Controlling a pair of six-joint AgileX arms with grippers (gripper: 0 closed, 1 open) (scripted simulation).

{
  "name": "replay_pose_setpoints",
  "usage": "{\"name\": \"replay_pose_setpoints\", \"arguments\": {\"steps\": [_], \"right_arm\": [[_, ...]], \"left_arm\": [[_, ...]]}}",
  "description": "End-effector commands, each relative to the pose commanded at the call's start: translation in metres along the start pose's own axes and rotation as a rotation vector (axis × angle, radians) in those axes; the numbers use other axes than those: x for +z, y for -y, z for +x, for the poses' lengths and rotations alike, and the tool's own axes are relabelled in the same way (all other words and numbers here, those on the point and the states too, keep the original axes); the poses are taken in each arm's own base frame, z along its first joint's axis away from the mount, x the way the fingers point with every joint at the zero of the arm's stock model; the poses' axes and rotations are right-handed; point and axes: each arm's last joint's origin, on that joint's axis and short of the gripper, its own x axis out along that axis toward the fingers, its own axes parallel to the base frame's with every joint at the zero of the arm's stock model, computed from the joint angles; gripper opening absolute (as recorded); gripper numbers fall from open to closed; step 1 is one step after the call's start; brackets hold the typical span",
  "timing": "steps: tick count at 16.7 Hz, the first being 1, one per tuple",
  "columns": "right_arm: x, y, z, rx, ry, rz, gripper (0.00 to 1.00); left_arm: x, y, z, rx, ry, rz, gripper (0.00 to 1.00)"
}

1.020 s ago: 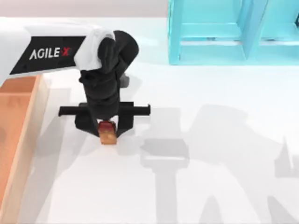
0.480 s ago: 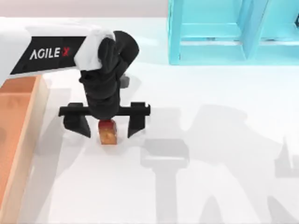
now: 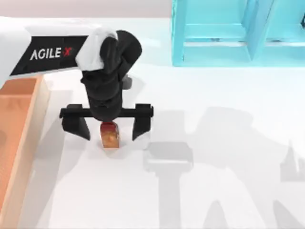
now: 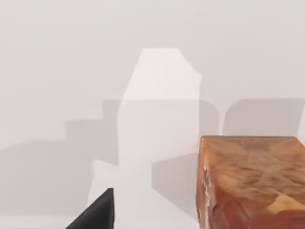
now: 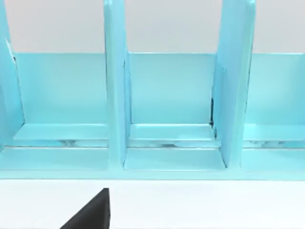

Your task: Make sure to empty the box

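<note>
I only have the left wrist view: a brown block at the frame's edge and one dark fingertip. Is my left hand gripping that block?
Observer: No. From above, the left hand is open, with a finger on either side of the block and a gap to each.
Operator: Is the block inside the box?
Observer: No. It sits on the white table, to the right of the box, which lies at the table's left edge.
Operator: What does the right arm face?
Observer: Its wrist camera looks into the blue shelf unit.

One box [image 3: 19, 138], one brown block [image 3: 109, 136], one turquoise shelf unit [image 3: 228, 33], two grippers [image 3: 108, 128].
</note>
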Motion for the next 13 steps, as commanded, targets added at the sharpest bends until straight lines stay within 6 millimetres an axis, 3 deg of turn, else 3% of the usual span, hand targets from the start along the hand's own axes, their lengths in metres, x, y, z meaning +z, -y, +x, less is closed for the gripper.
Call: {"name": "replay_pose_setpoints", "arguments": {"steps": [8,13], "right_arm": [[0.000,0.000,0.000,0.000,0.000,0.000,1.00],[0.000,0.000,0.000,0.000,0.000,0.000,1.00]], "left_arm": [[0.001,0.000,-0.068,0.000,0.000,0.000,1.00],[0.000,-0.001,-0.074,0.001,-0.001,-0.001,1.00]]}}
